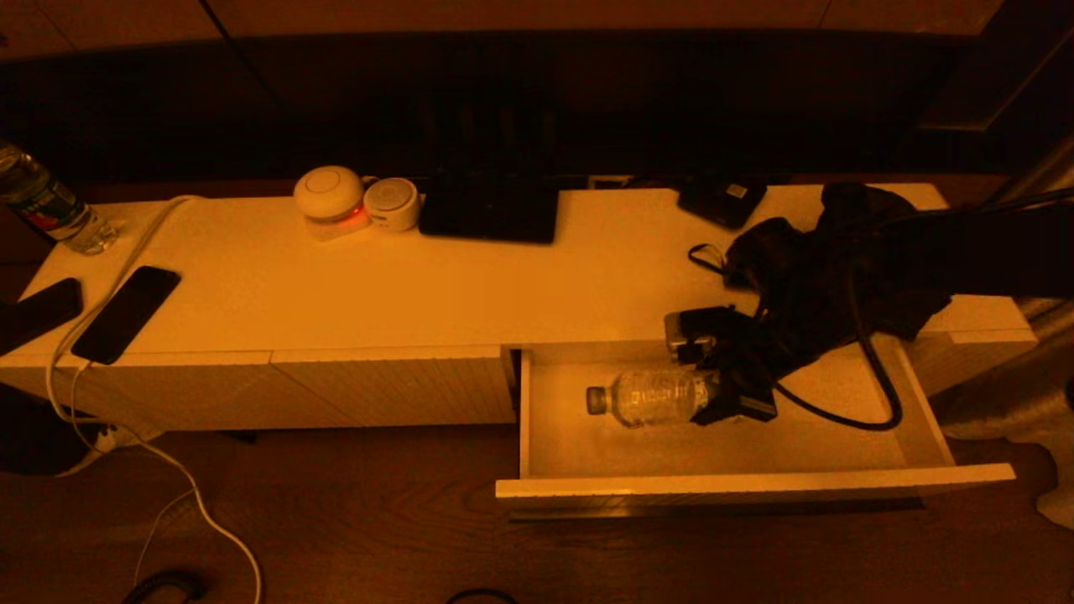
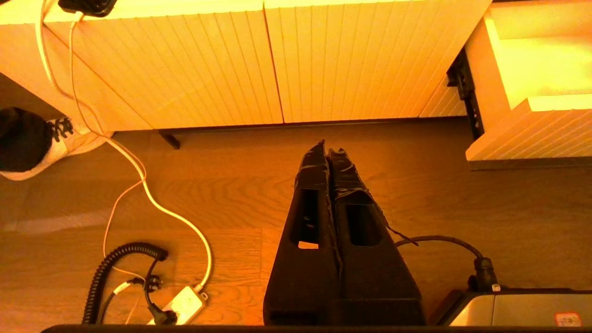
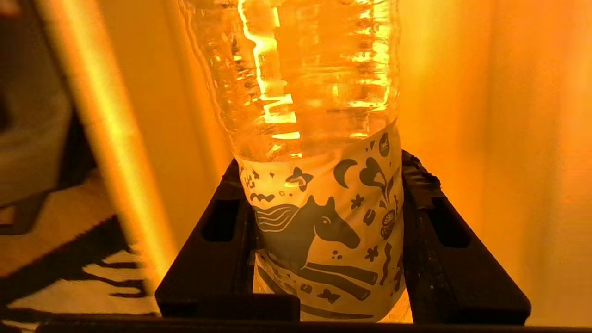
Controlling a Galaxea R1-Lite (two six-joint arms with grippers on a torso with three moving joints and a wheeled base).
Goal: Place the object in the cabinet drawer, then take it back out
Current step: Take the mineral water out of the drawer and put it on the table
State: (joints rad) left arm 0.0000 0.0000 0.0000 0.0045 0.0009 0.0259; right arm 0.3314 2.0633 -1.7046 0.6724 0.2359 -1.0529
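The right gripper (image 1: 713, 394) sits low in the pulled-out cabinet drawer (image 1: 722, 486), lower right of the head view, its jaws clamped on the printed-label end of a clear plastic water bottle (image 1: 650, 397). The bottle lies on its side, cap pointing toward the left wall of the drawer, and I can't tell whether it rests on the white drawer floor or hangs just above it.

What worries me is the grip itself: the right wrist view shows the two black fingers (image 3: 217, 231) squeezing only the base end, with the whole body and neck sticking out past them. On a lift the long end could sag or swivel, and thin smooth plastic may slip or crumple. The cap end lies near the drawer's left wall, so I'd guess a sideways swing could knock it. The arm's black cable (image 1: 864, 394) loops down onto the drawer floor and might snag on the right wall or front lip.

On the long white cabinet (image 1: 377, 285) worktop, upper half of that view, stand two round white gadgets (image 1: 357, 201), a black flat device (image 1: 489, 210), two dark phones (image 1: 126, 312) on a white cord, and a second bottle (image 1: 46, 205) at far left; all well clear. The left gripper (image 2: 329, 155) hangs over the wooden floor, jaws pressed together, holding nothing.
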